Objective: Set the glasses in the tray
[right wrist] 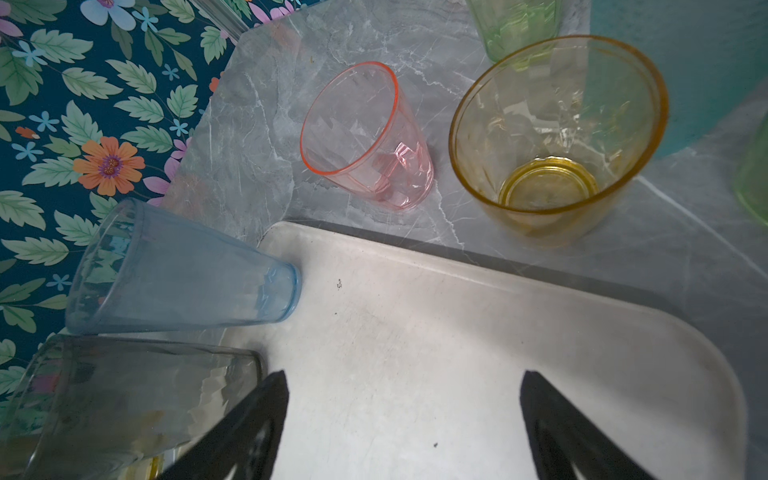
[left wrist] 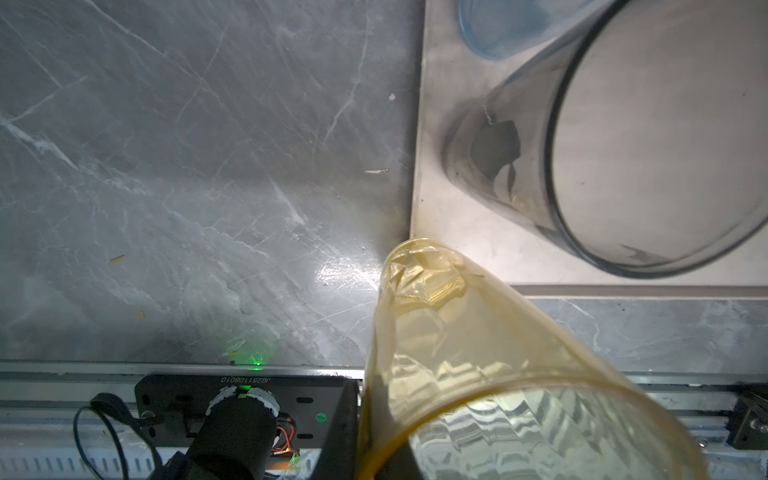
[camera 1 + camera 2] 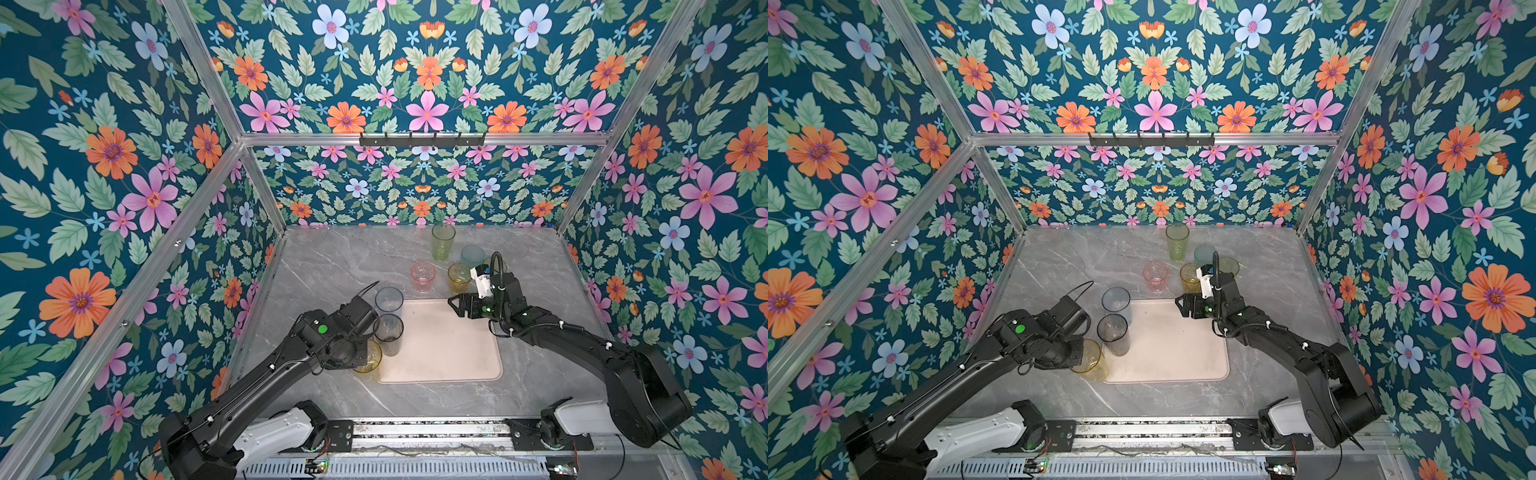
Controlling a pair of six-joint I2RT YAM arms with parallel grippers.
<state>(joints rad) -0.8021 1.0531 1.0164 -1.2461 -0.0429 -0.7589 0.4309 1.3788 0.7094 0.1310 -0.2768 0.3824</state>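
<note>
The pale pink tray [image 3: 449, 353] [image 3: 1175, 353] lies mid-table. A blue glass [image 3: 389, 301] and a grey glass [image 3: 388, 332] stand along its left side. My left gripper [image 2: 370, 436] is shut on the wall of a tall amber glass [image 3: 369, 359] [image 2: 457, 353], whose base sits at the tray's near-left corner. My right gripper [image 3: 454, 305] [image 1: 403, 415] hangs open and empty over the tray's far-right corner. Behind the tray stand a pink glass [image 3: 423, 276], a short amber glass [image 3: 459, 277], a green glass [image 3: 443, 242] and a teal glass [image 3: 472, 255].
Another greenish glass [image 3: 1228, 266] shows partly behind the right arm. Floral walls with aluminium posts close in the marble table [image 3: 332, 266] on three sides. The arm bases sit on a rail [image 3: 428, 430] along the front edge.
</note>
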